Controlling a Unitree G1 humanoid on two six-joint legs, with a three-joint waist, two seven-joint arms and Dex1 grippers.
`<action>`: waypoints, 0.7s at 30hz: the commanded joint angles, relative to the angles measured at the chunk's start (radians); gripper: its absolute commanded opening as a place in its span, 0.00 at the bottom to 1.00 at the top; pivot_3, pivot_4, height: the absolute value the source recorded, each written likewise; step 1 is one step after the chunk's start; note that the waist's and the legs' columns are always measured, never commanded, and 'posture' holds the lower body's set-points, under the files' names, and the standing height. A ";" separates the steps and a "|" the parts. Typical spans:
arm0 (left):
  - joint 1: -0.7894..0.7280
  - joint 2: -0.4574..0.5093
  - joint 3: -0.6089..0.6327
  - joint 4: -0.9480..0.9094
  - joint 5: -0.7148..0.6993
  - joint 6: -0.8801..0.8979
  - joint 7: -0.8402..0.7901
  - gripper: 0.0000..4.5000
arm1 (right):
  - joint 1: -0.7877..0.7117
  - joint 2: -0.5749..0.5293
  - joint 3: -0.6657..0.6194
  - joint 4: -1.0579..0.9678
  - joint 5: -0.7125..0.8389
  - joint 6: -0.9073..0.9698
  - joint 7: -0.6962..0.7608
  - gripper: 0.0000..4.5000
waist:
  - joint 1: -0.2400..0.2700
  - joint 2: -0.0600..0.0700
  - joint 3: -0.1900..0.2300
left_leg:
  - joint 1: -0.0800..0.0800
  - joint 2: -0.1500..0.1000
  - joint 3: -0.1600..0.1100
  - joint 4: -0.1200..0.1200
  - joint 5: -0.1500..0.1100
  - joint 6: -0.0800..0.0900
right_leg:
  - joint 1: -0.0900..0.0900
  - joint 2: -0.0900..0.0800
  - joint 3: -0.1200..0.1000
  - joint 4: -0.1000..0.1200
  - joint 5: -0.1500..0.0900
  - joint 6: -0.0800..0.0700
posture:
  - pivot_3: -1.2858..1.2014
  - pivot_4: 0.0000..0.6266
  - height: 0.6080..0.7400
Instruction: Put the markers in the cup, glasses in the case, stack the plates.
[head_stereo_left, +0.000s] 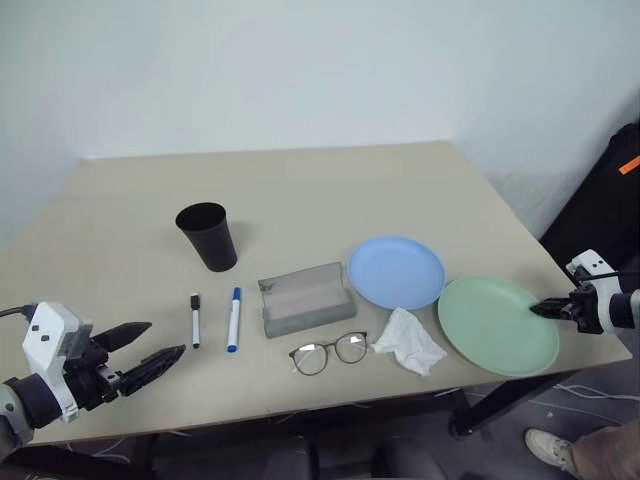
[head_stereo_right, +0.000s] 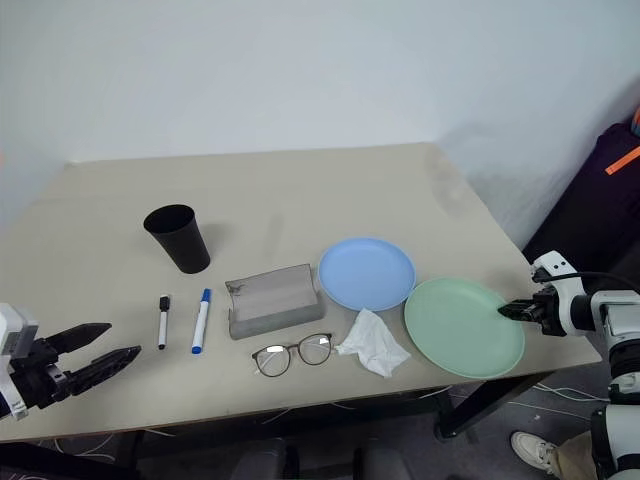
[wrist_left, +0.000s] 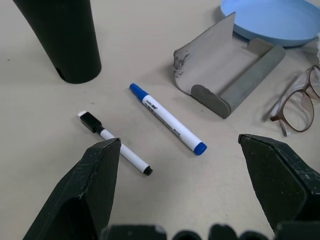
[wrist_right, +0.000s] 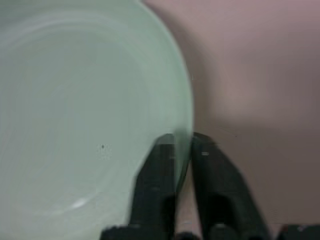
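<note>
Right tool (wrist_right: 182, 142) pinching mint plate (wrist_right: 75, 100) rim | left tool (head_stereo_left: 152, 344) spread

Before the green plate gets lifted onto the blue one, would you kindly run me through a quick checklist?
1. Right gripper shut on the green plate rim, one finger on each side: ok.
2. Blue plate top free of objects: ok.
3. Tissue lies left of the green plate, touching the blue plate's near edge; may snag: not ok.
4. Left gripper open, away from the plates, near the markers: ok.
5. Grip firm enough to lift: cannot tell.
</note>
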 joint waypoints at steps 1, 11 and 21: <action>0.000 0.000 0.033 -0.023 -0.004 -0.017 0.002 0.89 | -0.021 -0.005 -0.006 -0.017 -0.004 0.001 0.013 0.00 | 0.001 -0.001 0.000 | 0.000 0.000 0.000 0.000 0.000 0.000 | 0.000 0.000 0.000 0.000 0.000 0.000 | 0.52 0.00 1.00; -0.002 -0.002 0.034 -0.020 -0.003 -0.017 0.005 0.89 | -0.092 -0.030 -0.013 -0.146 0.049 0.041 0.182 0.00 | -0.001 0.002 0.000 | 0.000 0.000 0.000 0.000 0.000 0.000 | 0.000 0.000 0.000 0.000 0.000 0.000 | 0.52 0.00 1.00; -0.022 0.001 0.017 -0.013 0.002 -0.018 0.017 0.89 | -0.312 0.078 0.033 -0.150 0.046 0.091 0.231 0.00 | -0.002 0.005 0.000 | 0.000 0.000 0.000 -0.001 0.000 0.000 | -0.002 0.000 0.001 0.000 0.000 0.001 | 0.52 0.00 1.00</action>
